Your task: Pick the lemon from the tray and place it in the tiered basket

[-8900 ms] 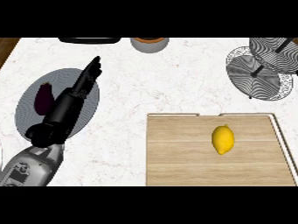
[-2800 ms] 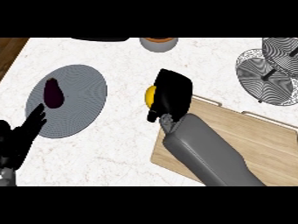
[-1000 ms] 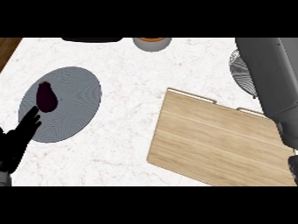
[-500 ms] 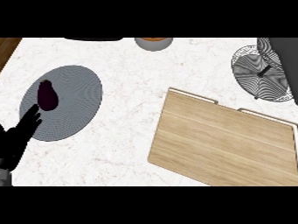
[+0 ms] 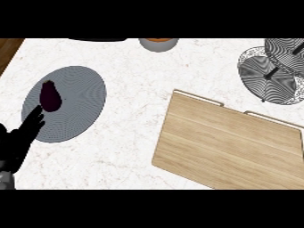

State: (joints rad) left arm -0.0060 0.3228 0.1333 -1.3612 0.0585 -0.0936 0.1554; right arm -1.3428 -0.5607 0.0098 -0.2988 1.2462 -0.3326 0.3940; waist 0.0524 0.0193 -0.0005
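Fingers [image 5: 30,127] of the left hand [image 5: 9,147] lay straight and empty, resting beside the plate [image 5: 82,89]. Far right of them, the tray [image 5: 233,147] held no lemon; the right hand was unseen.

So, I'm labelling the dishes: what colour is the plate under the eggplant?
Grey, with fine concentric rings; the plate shows in the head view.

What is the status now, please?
Left hand open, resting at lower left; right hand out of view. Tray bare, no lemon visible. Basket at upper right, nothing blocking it.
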